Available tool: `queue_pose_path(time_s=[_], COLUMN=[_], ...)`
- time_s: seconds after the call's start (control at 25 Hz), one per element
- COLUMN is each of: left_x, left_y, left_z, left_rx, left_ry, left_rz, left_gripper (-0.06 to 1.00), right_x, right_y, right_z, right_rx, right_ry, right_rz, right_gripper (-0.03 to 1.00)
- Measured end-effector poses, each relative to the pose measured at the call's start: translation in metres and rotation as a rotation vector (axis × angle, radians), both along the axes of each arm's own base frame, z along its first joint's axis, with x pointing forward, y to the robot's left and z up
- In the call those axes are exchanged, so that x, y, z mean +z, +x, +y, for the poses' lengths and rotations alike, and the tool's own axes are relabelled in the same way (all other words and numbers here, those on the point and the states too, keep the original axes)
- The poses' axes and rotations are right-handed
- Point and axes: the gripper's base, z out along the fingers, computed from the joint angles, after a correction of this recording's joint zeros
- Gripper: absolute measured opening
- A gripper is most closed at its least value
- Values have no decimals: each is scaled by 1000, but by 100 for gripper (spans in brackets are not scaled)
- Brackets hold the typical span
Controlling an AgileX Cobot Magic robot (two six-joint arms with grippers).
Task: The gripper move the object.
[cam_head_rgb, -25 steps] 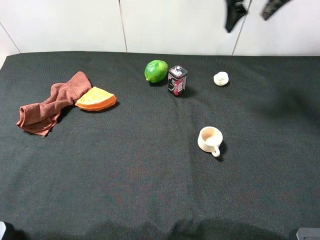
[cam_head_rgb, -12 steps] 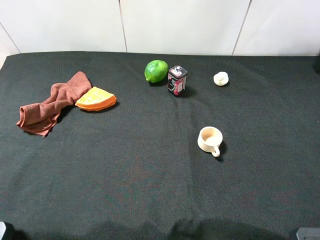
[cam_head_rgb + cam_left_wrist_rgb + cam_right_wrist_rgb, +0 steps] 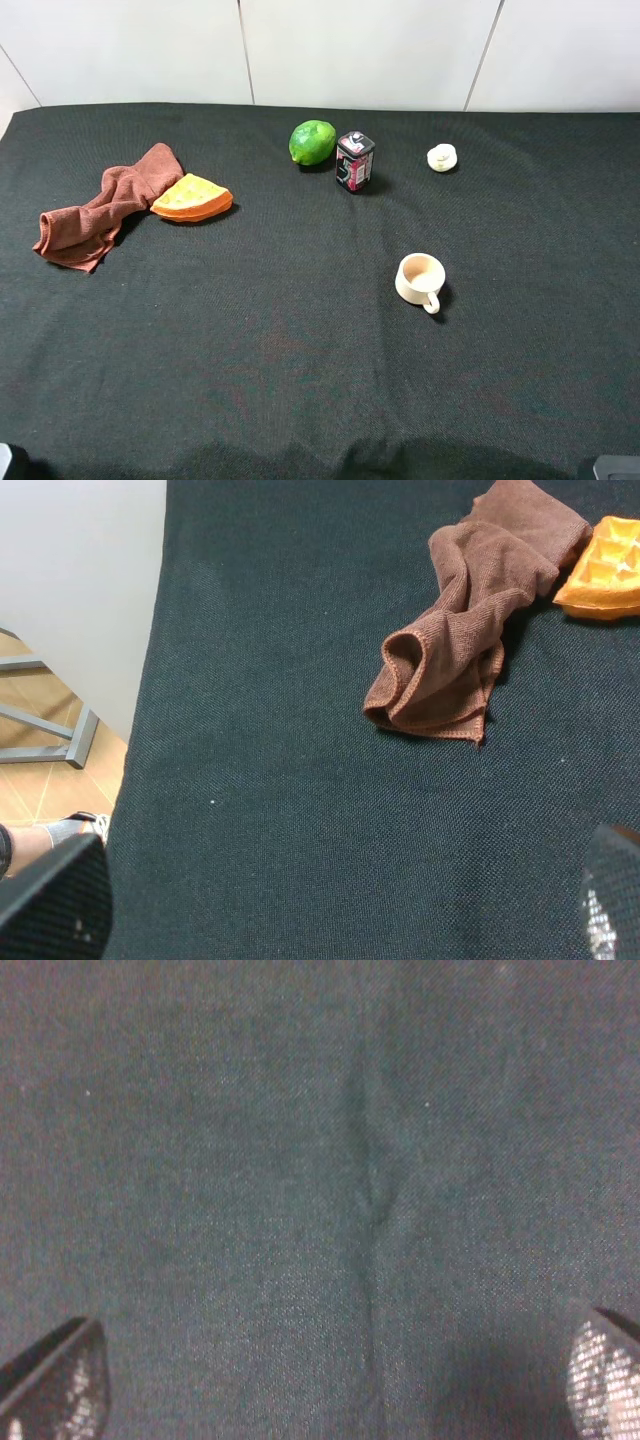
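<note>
The object, a small upright black box with pink sides and a white-marked top [image 3: 354, 161], stands on the black cloth at the back middle, right beside a green lime [image 3: 313, 142]. No gripper shows in the exterior high view. In the left wrist view my left gripper [image 3: 330, 905] shows only two fingertips wide apart at the picture's corners, open and empty, over the cloth near the brown towel [image 3: 470, 630]. In the right wrist view my right gripper [image 3: 330, 1380] is also open and empty over bare black cloth. The box shows in neither wrist view.
A cream mug [image 3: 420, 280] stands right of centre. A small white lump [image 3: 441, 157] lies right of the box. A brown towel [image 3: 105, 205] and an orange waffle wedge [image 3: 192, 198] lie at the left. The left wrist view shows the table's edge [image 3: 150, 680] and floor beyond.
A black gripper at the top right of the exterior high view has moved out of the picture. The box and the other things have not moved.
</note>
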Motion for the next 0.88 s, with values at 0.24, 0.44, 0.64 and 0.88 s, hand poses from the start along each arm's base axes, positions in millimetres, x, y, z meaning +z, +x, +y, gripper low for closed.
queue_pose_path(time_s=[0.24, 0.44, 0.64, 0.88], left_x=[0, 0, 0, 0], left_y=[0, 0, 0, 0], left_z=[0, 0, 0, 0], left_rx=[0, 0, 0, 0], left_ry=[0, 0, 0, 0], left_rz=[0, 0, 0, 0], left_gripper=[99, 99, 99, 99], right_x=[0, -4, -5, -5], right_y=[-57, -80, -92, -101], right_z=[9, 12, 15, 16], right_rx=[-10, -11, 28, 85], right_ry=[-35, -71, -84, -79], right_rz=[-229, -354, -480, -560], right_gripper=[69, 69, 69, 69])
